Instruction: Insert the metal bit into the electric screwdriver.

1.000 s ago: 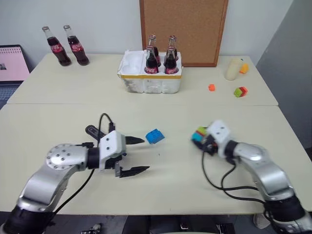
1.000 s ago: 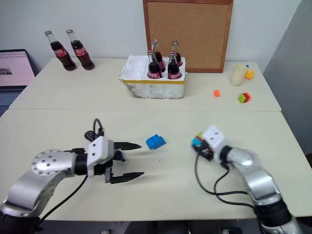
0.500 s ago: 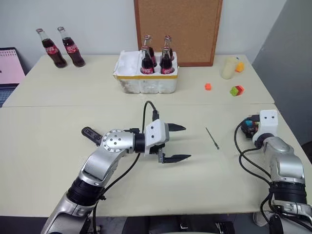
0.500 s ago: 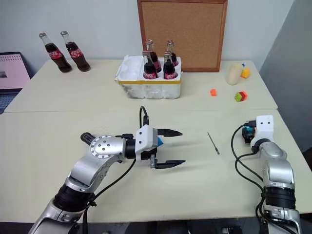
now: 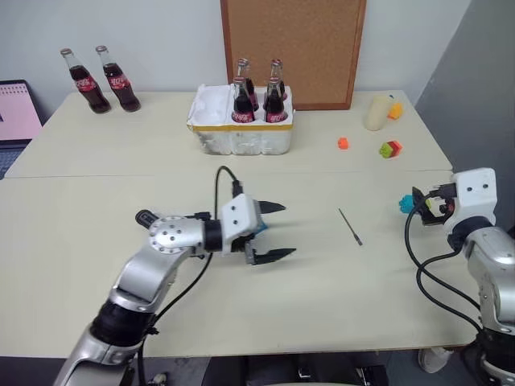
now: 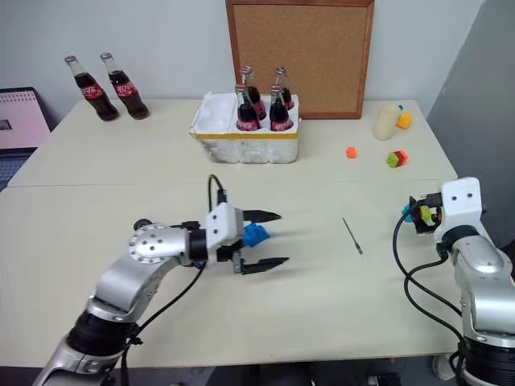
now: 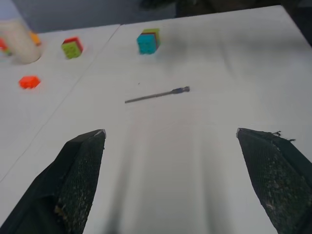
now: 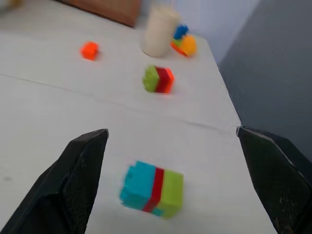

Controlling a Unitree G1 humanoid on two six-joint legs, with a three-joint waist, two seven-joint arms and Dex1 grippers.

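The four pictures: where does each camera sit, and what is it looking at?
Left eye and right eye views: on the head, looking down over the table at the metal bit; both arms show.
Left wrist view: on the left arm, looking between the open left end effector fingers at the bit.
Right wrist view: on the right arm, looking between the open right end effector fingers at a multicoloured block.
Shared: both wrist views show that block.

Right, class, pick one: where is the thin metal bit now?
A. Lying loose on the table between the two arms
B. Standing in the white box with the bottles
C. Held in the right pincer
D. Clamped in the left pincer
A: the metal bit lies flat on the table, apart from the open left pincer and the right pincer.
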